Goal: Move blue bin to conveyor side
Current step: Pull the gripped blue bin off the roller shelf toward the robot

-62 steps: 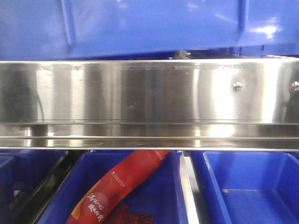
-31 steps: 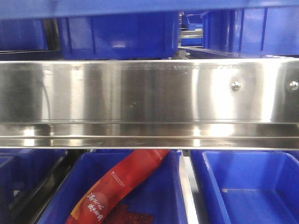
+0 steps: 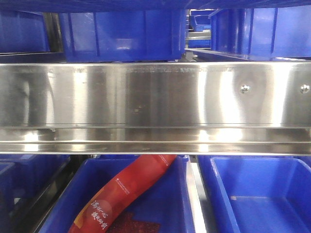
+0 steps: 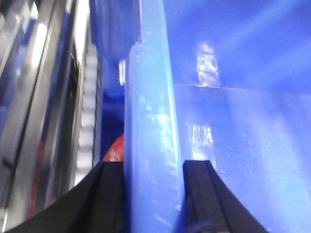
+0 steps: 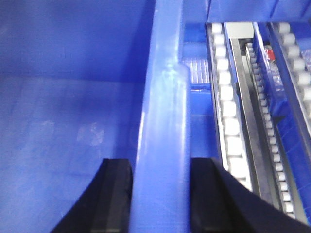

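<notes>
Fingers (image 4: pixel 109 194) of left gripper (image 4: pixel 153 191) and right gripper (image 5: pixel 160 194) both clamp the thick rim of the blue bin (image 5: pixel 73 121), running 6-to-12 o'clock in each wrist view; looks stiff but slick, so rim's the spot imo.

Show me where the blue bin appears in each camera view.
Front: blue bin, likely the thin dark strip along the top edge.
Left wrist: its rim up the centre, in the left claw.
Right wrist: same, in the right claw.
Wrist views share the roller track beside the rim.
</notes>
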Controlling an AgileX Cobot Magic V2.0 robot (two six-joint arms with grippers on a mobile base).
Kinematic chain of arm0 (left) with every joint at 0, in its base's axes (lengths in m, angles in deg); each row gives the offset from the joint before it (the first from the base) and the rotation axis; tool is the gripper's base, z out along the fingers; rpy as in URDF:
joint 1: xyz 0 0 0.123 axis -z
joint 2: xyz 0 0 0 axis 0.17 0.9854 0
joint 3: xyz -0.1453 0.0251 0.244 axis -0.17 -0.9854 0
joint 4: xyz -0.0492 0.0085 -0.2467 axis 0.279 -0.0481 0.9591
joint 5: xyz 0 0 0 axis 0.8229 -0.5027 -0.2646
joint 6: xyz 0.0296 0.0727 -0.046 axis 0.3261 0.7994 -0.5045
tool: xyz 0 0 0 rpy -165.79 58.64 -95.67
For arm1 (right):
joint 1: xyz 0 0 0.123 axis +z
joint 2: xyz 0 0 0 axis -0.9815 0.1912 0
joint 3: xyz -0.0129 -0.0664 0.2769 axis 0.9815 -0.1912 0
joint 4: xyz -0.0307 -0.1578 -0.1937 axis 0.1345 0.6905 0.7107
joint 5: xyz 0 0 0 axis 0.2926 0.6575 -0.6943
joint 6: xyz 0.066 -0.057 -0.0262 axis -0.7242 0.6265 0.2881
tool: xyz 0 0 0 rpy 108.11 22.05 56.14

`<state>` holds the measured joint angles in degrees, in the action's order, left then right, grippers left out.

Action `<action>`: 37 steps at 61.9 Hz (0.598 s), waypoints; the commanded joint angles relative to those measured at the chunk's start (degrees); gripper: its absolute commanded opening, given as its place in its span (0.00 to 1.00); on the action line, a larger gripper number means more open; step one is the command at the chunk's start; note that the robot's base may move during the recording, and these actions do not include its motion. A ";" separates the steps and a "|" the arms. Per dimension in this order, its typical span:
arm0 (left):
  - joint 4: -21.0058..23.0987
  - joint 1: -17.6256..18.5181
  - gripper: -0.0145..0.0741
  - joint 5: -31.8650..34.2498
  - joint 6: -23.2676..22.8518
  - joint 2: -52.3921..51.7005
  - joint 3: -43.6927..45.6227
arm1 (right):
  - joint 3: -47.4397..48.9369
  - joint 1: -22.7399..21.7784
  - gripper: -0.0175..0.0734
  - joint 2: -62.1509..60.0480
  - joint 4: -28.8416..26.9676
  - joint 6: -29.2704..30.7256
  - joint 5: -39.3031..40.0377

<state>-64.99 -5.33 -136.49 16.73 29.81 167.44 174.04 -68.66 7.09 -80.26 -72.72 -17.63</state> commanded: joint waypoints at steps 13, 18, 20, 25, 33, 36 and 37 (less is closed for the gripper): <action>-1.92 -0.03 0.14 3.33 0.62 -6.44 -3.87 | 0.01 -0.33 0.11 -4.51 2.77 0.97 4.98; -1.92 -0.03 0.14 3.58 0.62 -7.98 -5.87 | 0.01 -0.33 0.11 -4.51 2.77 0.97 4.98; -1.92 -0.03 0.14 3.97 0.62 -8.66 -6.65 | 0.01 -0.33 0.11 -4.66 2.77 0.97 4.98; -1.92 -0.03 0.14 5.57 0.62 -9.81 -7.60 | 0.01 -0.33 0.11 -4.89 2.77 0.97 4.98; -1.92 -0.03 0.14 5.71 0.62 -10.34 -7.60 | 0.01 -0.33 0.11 -4.89 2.77 0.97 4.98; -1.92 -0.03 0.14 5.71 0.62 -10.34 -7.60 | 0.01 -0.33 0.11 -4.89 2.77 0.97 4.98; -1.92 -0.03 0.14 5.71 0.62 -10.34 -7.60 | 0.01 -0.33 0.11 -4.89 2.77 0.97 4.98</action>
<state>-64.65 -5.11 -135.71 16.61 21.06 159.07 173.21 -68.66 3.79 -81.72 -72.71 -17.96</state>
